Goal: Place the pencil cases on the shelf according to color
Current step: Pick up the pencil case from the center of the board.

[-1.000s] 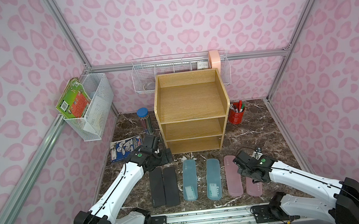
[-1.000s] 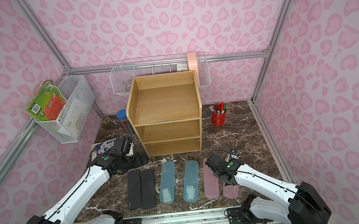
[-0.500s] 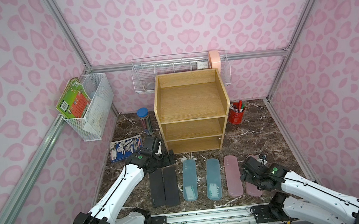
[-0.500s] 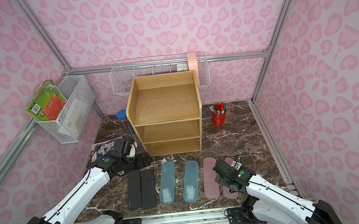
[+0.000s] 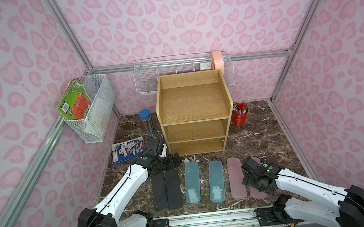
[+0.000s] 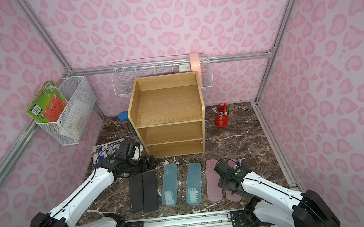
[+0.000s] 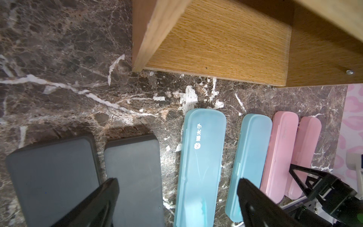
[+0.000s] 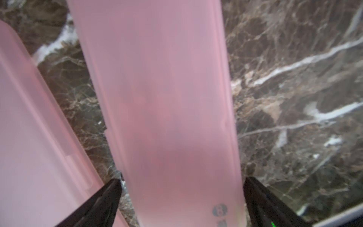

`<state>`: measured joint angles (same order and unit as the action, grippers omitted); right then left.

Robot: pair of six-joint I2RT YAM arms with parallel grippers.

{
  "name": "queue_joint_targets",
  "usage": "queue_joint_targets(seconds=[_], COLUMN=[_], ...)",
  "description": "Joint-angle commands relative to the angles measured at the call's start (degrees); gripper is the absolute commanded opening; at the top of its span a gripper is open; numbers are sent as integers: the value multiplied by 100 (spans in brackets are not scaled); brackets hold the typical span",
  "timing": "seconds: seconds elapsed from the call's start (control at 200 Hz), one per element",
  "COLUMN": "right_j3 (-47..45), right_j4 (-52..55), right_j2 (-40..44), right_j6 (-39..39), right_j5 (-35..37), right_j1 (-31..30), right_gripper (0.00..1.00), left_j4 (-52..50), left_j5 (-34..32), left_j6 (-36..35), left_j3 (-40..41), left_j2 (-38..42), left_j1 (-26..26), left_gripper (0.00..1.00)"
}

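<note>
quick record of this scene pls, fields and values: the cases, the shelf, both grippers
row: six cases flat on the table, in front of the shelf
black cases: two, side by side, robot's left end of the row
teal cases: two, middle
pink cases: two, right end
shelf: three tiers, no case on it
left gripper: open, empty, by the black cases' far ends
right gripper: open, straddling the outer pink case, not closed on it
</note>
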<state>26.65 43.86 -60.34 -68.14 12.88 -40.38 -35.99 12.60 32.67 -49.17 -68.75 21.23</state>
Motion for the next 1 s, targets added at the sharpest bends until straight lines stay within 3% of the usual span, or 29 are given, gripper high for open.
queue_joint_targets(seconds=[0.0,0.73,0.995], right_j3=[27,-49,-201], right_j4=[-396,41,-60], right_j2=[-196,-286,-282], right_j6=[192,-194,-344], right_j5=[-326,-452,-478], right_j1=[4,-488,-678], right_gripper=[99,93,84], left_j4=[57,-39,-31], left_j5=[106,225,190], left_j6=[3,3,27], left_j3=[-41,-67,-87], left_j2=[-15,44,110], left_j1=[4,46,56], left_gripper=[99,99,99])
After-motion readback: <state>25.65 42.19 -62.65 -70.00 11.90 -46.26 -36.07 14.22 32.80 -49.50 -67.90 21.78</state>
